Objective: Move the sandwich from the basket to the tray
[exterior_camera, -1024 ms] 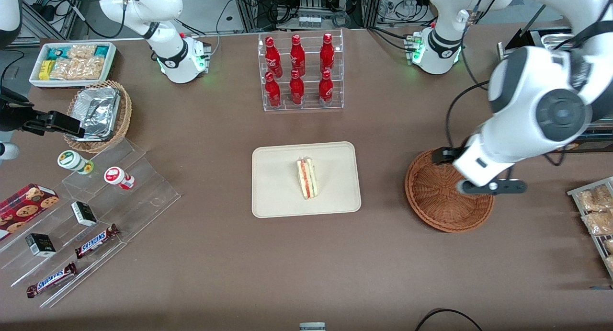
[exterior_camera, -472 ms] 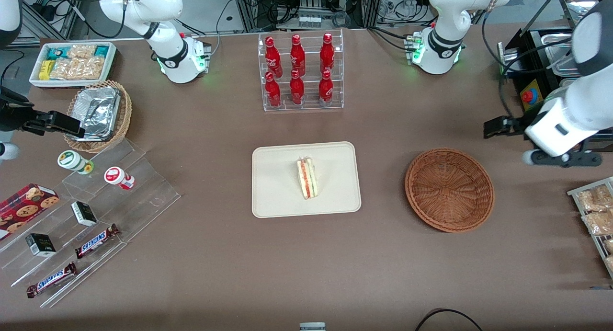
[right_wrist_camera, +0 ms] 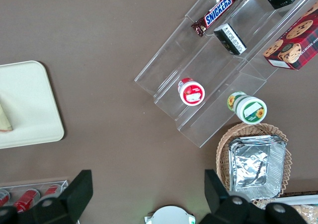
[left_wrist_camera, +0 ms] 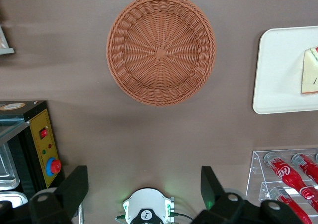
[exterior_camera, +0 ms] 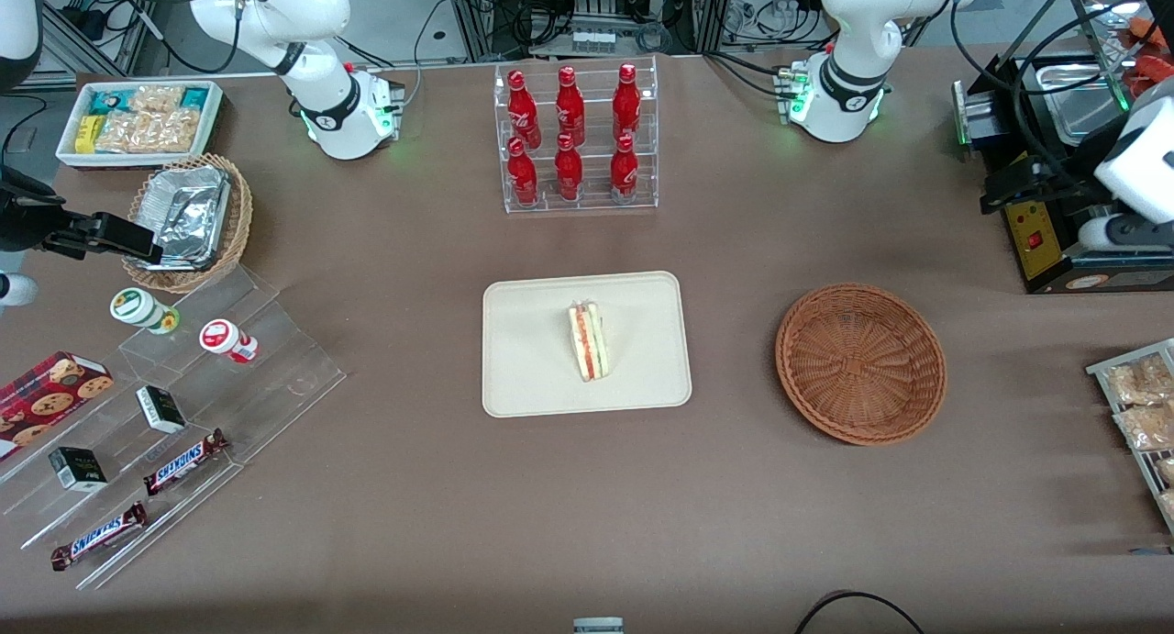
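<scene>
Since the sandwich (exterior_camera: 587,341) lies on the tray (exterior_camera: 532,377), job apparently done, my claw (left_wrist_camera: 144,186) hangs open, holding nothing, well away from the bare basket (exterior_camera: 860,363).

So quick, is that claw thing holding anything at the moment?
Gripper: open, holding nothing, raised near the working arm's end of the table. The sandwich lies on the tray; the basket is empty.
</scene>
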